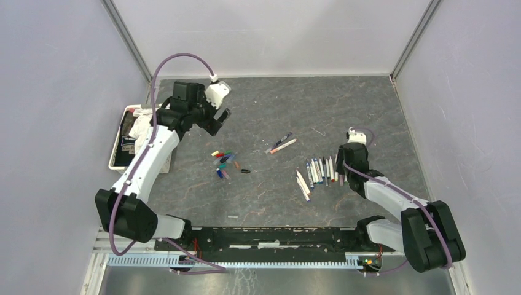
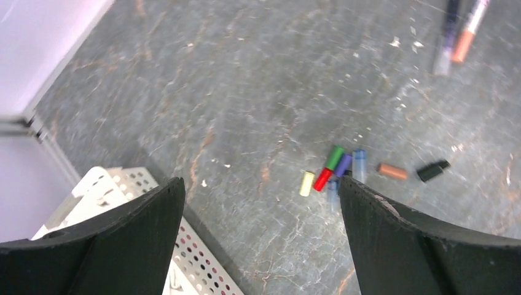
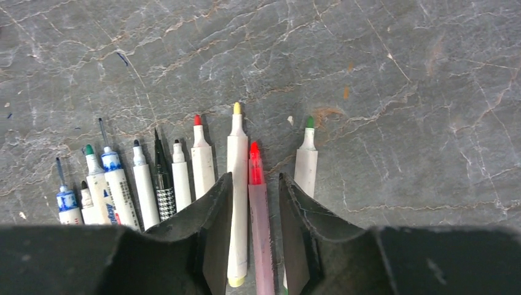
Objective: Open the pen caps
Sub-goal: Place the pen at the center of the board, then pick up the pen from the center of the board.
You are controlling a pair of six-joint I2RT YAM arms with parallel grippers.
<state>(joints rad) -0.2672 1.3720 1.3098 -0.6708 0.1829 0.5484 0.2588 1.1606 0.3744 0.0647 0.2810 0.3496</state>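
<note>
Several loose pen caps (image 1: 224,161) lie in a small pile at the table's middle left. In the left wrist view they show as yellow (image 2: 306,183), red (image 2: 322,179), green (image 2: 334,157), purple, blue, brown (image 2: 392,171) and black (image 2: 433,170). My left gripper (image 1: 219,118) (image 2: 261,184) is open and empty, held above the table behind the pile. A row of uncapped pens (image 1: 316,172) lies at the right. My right gripper (image 1: 341,177) (image 3: 255,178) hangs low over this row, open, with a yellow-tipped white pen (image 3: 236,153) and a red-tipped pink pen (image 3: 258,203) between its jaws.
Two pens (image 1: 281,143) (image 2: 458,31) with caps on lie apart near the table's middle. A white perforated tray (image 1: 115,161) (image 2: 203,264) with cloths stands at the left edge. Grey walls close the table at the back and sides.
</note>
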